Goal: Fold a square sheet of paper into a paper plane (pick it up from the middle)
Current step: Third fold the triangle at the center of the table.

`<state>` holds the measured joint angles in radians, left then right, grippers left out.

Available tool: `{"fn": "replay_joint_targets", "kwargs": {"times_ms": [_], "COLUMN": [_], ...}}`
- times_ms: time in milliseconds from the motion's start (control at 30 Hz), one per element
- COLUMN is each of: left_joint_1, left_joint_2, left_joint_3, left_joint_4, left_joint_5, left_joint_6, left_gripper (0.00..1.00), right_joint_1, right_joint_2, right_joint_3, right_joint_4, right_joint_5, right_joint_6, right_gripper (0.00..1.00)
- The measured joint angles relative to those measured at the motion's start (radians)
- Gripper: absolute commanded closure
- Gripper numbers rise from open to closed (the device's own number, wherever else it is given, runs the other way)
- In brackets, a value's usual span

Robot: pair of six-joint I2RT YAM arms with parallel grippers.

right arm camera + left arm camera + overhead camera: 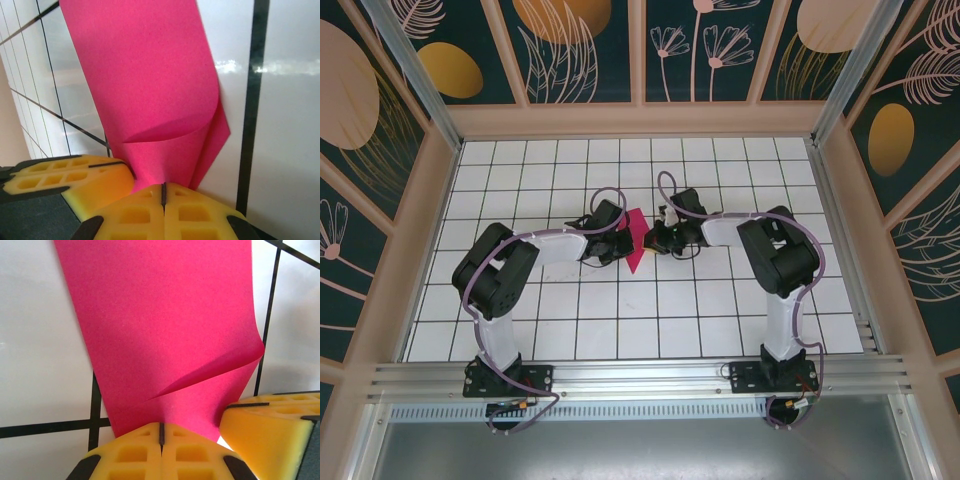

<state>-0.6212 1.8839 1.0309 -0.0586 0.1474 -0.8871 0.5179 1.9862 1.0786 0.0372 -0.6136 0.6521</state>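
Left tool [618, 243] and right tool [657, 240] stood tip to tip at mid-desk. Both were pinched shut, each with an edge of the square sheet of paper [636, 240] running into its pad seam.

Desk [520, 330]: white with a black grid. The sheet lay between the two tools and looked narrow and pointed from above, with its point toward the arm bases.

Step in hand, my reading: setting a fold. To do it well, both pinches should hold firm and level and travel together so the layer rolls over square. The bend then needs pressing flat along its line. An uneven pull would likely twist or tear paper this thin.

Views:
- **Overhead:** gave the outline and arm layout, but no layers.
- **Left wrist:** showed a slanting crease and a curled edge just above the pads.
- **Right wrist:** showed the layer rolled into a loop, not yet flat, with the left tool's pad just beside.
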Motion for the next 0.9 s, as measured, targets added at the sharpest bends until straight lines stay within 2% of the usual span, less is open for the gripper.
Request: {"fn": "replay_joint_targets", "kwargs": {"times_ms": [900], "left_joint_1": [0.0], "left_joint_2": [0.0], "left_joint_3": [0.011], "left_joint_4": [-0.025], "left_joint_5": [-0.002], "left_joint_6": [0.043], "left_gripper": [1.0], "right_joint_1": [0.001], "right_joint_2": [0.045], "right_joint_3": [0.072], "right_joint_4": [-0.049], "right_joint_5": [0.033], "right_joint_6": [0.008], "right_gripper": [1.0]}}
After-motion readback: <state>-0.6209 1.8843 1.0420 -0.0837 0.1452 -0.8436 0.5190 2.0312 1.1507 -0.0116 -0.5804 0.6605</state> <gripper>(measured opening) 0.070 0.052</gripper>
